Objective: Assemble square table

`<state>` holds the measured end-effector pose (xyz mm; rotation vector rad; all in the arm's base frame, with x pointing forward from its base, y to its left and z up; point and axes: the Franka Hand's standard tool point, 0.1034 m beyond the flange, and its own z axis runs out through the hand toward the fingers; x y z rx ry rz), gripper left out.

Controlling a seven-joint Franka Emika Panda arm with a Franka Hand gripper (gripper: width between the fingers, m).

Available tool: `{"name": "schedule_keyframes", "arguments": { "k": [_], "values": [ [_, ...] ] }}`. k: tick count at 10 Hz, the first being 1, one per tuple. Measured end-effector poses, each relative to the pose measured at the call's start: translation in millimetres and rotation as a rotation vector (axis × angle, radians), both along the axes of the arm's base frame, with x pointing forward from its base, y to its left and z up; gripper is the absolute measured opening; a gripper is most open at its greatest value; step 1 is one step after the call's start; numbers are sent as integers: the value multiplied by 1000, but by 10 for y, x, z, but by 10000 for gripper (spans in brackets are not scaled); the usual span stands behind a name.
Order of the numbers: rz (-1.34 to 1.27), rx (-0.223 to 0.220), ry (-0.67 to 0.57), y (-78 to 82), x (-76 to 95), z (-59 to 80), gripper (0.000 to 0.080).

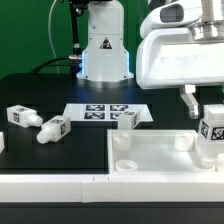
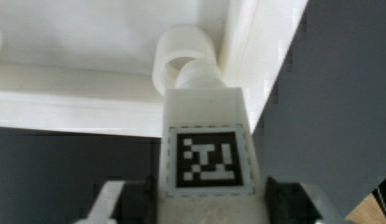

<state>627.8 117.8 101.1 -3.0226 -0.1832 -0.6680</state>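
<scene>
The white square tabletop (image 1: 165, 160) lies at the front of the exterior view with round corner sockets. My gripper (image 1: 208, 118) is shut on a white tagged leg (image 1: 211, 135) and holds it upright over the tabletop's near corner at the exterior view's right. In the wrist view the leg (image 2: 208, 140) runs from between my fingers (image 2: 119, 200) down to a round socket (image 2: 186, 52) in the slab's corner; its end touches or sits in that socket. Two loose legs (image 1: 22, 117) (image 1: 52, 129) lie on the black table at the exterior view's left, and another (image 1: 127, 118) rests beside the marker board.
The marker board (image 1: 100, 113) lies flat behind the tabletop. A long low white border bar (image 1: 50, 187) runs along the front edge. The robot base (image 1: 103, 45) stands at the back.
</scene>
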Motion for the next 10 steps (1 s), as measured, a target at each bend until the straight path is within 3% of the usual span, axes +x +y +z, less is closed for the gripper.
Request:
{"name": "schedule_keyframes", "arguments": {
  "k": [7,10],
  "values": [
    [-2,-4,-33,-38,43,-2,284],
    [-1,-4,-25,-48,-29,5,284]
  ]
}}
